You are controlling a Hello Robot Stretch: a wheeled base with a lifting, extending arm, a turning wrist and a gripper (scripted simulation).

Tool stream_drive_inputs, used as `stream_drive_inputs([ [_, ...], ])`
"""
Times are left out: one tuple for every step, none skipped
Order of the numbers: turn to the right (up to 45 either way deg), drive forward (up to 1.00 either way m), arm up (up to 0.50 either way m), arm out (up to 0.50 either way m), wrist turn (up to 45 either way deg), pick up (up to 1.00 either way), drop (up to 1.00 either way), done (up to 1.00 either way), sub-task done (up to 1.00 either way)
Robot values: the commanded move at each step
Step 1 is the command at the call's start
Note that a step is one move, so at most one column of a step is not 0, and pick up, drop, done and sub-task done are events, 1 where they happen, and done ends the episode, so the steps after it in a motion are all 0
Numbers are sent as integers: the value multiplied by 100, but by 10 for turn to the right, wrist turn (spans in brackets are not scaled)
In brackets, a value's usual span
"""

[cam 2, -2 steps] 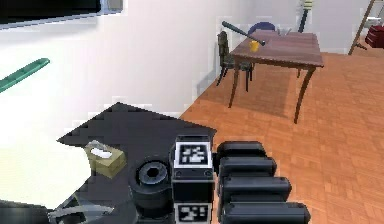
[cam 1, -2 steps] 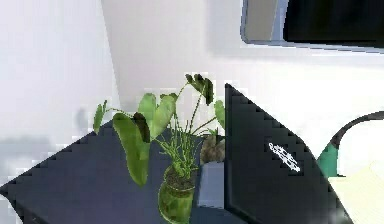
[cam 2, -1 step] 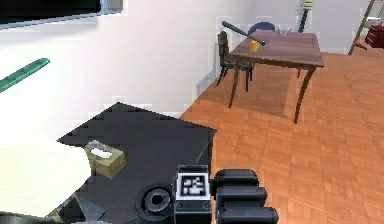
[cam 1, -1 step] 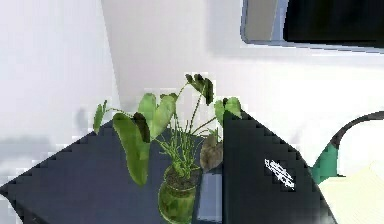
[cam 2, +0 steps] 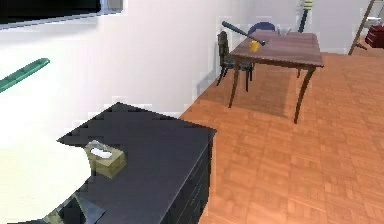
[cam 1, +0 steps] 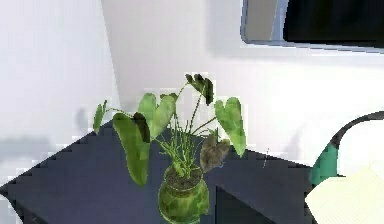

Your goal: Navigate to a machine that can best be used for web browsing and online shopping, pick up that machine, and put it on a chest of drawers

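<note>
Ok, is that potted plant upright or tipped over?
Upright: the pot stands on its base on the dark cabinet top, leaves rising above.

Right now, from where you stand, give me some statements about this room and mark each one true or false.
1. A leafy plant stands in a green vase on a dark surface. True.
2. The floor is grey carpet. False: it is reddish-brown wood boards.
3. A tissue box sits on the dark cabinet. True.
4. The far wooden table has no chair by it. False: a dark chair stands at its side.
</note>
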Motion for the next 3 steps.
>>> stream_drive_inputs([
  [0,0,0,0,0,0,100,0,0],
  [0,0,10,0,0,0,0,0,0],
  [0,0,0,-2,0,0,0,0,0],
])
